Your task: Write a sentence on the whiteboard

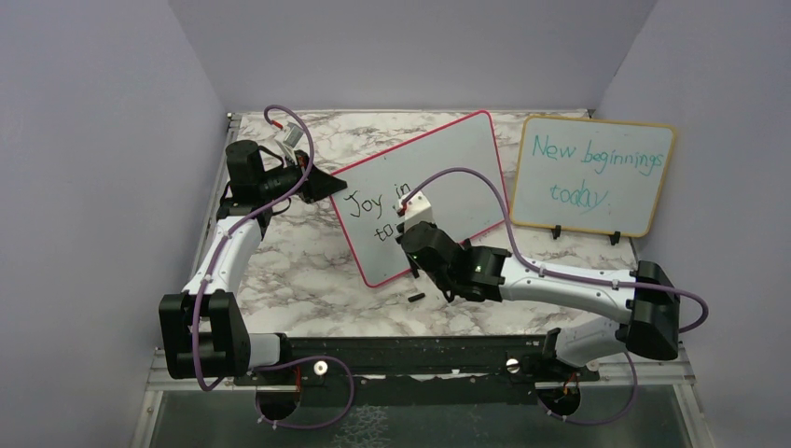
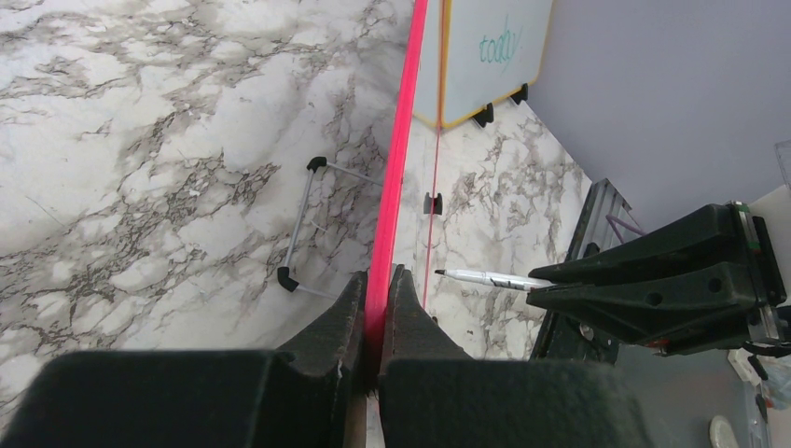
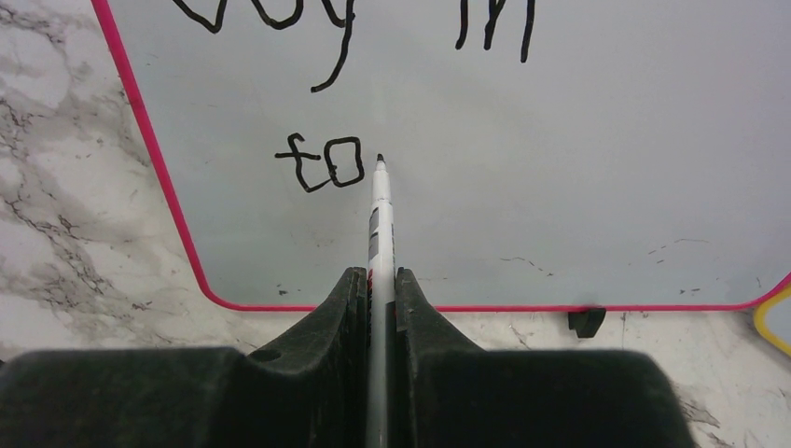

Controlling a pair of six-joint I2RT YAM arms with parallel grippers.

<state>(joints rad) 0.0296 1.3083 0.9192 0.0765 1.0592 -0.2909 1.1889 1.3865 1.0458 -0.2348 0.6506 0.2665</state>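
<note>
My right gripper [image 3: 378, 275] is pressed together on the marker [image 3: 380, 215], which sticks straight out between the jaws with its tip towards the whiteboard [image 3: 578, 168]. The tip sits just right of the "o" in "to", the start of the second line of the sentence [image 3: 322, 163]. I cannot tell whether it touches the surface or hangs just off it. The coming move turns on this: the next letter belongs immediately right of that "o", along the writing line, so I judge the stroke must run rightward with the marker kept square to the face. The surface to that side is bare, apart from a few faint smudges lower down. My left gripper [image 2: 378, 280] pinches the red frame at the whiteboard's left edge and holds it steady, so the right arm is the one at the writing. Only "Joy in" and "to" are down, so most of the second line is not yet written. The yellow board [image 1: 597, 177] stands well to the right on the counter [image 1: 308, 271], clear of the stroke. A small black piece [image 1: 416, 298] lies just below the whiteboard's near edge, close under my right arm; it may be the cap.
</note>
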